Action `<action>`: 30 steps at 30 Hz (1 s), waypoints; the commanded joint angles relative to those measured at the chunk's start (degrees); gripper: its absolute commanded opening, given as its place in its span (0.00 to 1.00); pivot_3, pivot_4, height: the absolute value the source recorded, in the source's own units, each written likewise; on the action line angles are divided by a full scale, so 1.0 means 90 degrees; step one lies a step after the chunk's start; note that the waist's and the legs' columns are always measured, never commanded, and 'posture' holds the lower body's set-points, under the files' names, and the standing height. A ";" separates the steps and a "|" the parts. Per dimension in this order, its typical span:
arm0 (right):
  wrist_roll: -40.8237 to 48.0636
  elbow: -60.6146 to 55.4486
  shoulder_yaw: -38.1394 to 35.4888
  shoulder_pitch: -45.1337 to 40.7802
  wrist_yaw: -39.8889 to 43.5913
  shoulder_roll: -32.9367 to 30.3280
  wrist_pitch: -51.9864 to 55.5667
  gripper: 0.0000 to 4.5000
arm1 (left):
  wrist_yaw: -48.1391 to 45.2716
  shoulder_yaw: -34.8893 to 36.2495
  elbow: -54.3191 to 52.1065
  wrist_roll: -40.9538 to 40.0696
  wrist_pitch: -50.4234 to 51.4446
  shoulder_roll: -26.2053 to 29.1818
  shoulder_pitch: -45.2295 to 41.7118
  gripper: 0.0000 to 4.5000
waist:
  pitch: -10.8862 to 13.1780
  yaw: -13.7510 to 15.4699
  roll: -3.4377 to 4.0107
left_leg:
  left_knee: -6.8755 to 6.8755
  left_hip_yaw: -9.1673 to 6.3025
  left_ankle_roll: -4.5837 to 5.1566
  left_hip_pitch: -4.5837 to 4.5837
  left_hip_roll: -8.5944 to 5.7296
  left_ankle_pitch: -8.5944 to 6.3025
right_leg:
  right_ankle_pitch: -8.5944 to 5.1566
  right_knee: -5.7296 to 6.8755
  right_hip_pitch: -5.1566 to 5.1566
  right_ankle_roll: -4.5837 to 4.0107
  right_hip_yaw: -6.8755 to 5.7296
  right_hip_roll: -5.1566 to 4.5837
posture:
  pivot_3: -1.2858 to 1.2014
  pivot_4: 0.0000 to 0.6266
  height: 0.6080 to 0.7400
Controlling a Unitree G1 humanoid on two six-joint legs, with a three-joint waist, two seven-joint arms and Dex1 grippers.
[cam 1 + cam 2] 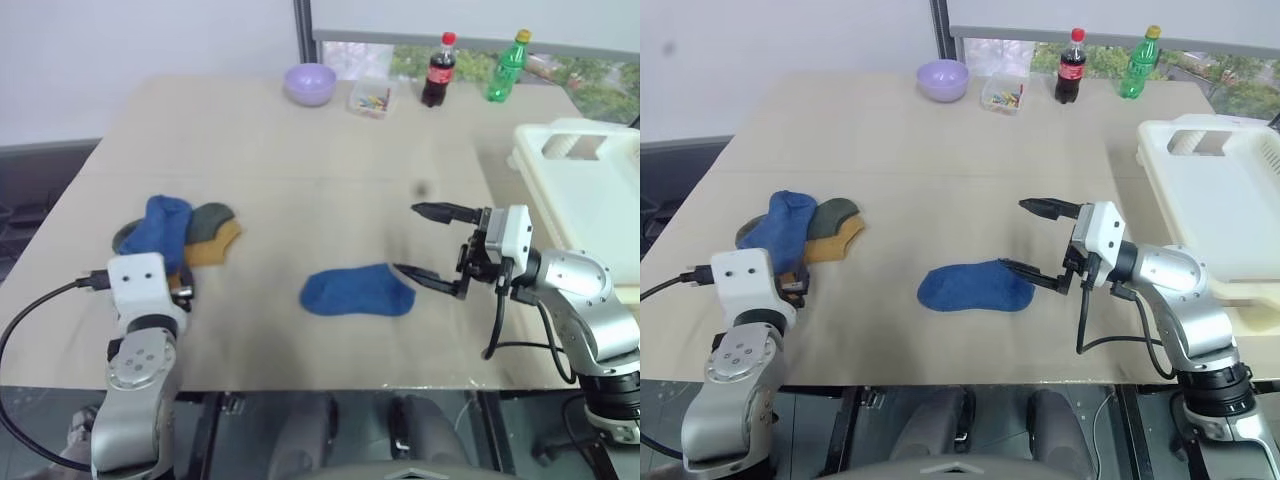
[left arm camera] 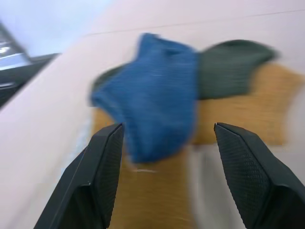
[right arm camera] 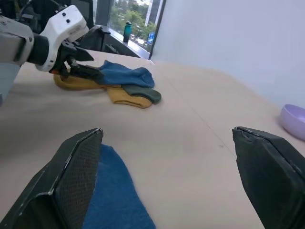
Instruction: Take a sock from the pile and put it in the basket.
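Blue sock (image 1: 357, 291) lies loose beside the empty, spread right gripper (image 1: 428, 243), well short of the basket (image 1: 590, 190); the left gripper (image 2: 167, 157), also spread, risks dragging several from the pile (image 1: 180, 232).

1. Loose blue knitted cloth sock (image 1: 357, 291): matt, ribbed.
2. Pile of blue, grey-green and mustard cloth socks (image 1: 180, 232): matt.
3. Cream-white plastic laundry basket (image 1: 585, 195): smooth, faintly glossy.
4. Beige table top (image 1: 280, 150): smooth, matt.
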 commanded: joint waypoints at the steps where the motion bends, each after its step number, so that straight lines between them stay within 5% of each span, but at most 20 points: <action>1: -0.0118 -0.0069 -0.0046 0.0053 -0.0044 -0.0019 -0.0249 0.99 | 0.0090 0.0293 0.0141 0.0084 0.0012 -0.0104 -0.0271 0.71 | 0.0000 0.0007 -0.0001 | 0.0000 -0.0001 0.0000 0.0000 0.0000 0.0000 | 0.0000 0.0001 0.0000 0.0000 -0.0002 0.0002 | 0.52 0.24 1.00; 13: -0.0300 -0.0107 0.0029 0.0070 -0.0231 0.0071 -0.0224 0.99 | -0.0059 0.0536 0.0401 -0.0066 0.0442 -0.0303 -0.0623 0.71 | -0.0001 -0.0002 -0.0002 | 0.0001 -0.0002 -0.0001 -0.0001 0.0000 0.0000 | 0.0000 0.0002 -0.0001 0.0000 -0.0002 0.0000 | 0.52 0.24 1.00; 16: -0.0310 -0.0154 0.0048 0.0088 -0.0272 0.0078 -0.0191 1.00 | -0.0051 0.0575 0.0350 -0.0098 0.0554 -0.0415 -0.0672 0.55 | -0.0001 -0.0002 -0.0002 | 0.0001 -0.0002 -0.0001 -0.0001 0.0000 0.0000 | 0.0001 0.0002 -0.0001 0.0000 -0.0002 -0.0001 | 0.52 0.24 1.00; 22: -0.0318 -0.0158 0.0076 0.0067 -0.0315 0.0076 -0.0159 1.00 | -0.0089 0.0659 0.0319 -0.0177 0.0579 -0.0541 -0.0711 0.02 | -0.0001 -0.0002 -0.0002 | 0.0001 -0.0002 -0.0001 -0.0001 0.0000 0.0000 | 0.0001 0.0003 -0.0001 0.0000 -0.0002 -0.0007 | 0.52 0.24 1.00; 30: -0.0324 -0.0114 0.0098 -0.0011 -0.0309 0.0064 -0.0113 1.00 | -0.0416 0.0960 0.0323 -0.0652 0.0346 -0.0722 -0.0621 0.01 | -0.0001 -0.0002 -0.0002 | 0.0001 -0.0001 -0.0001 0.0000 0.0000 0.0000 | 0.0001 0.0003 -0.0001 0.0000 -0.0001 -0.0009 | 0.52 0.24 1.00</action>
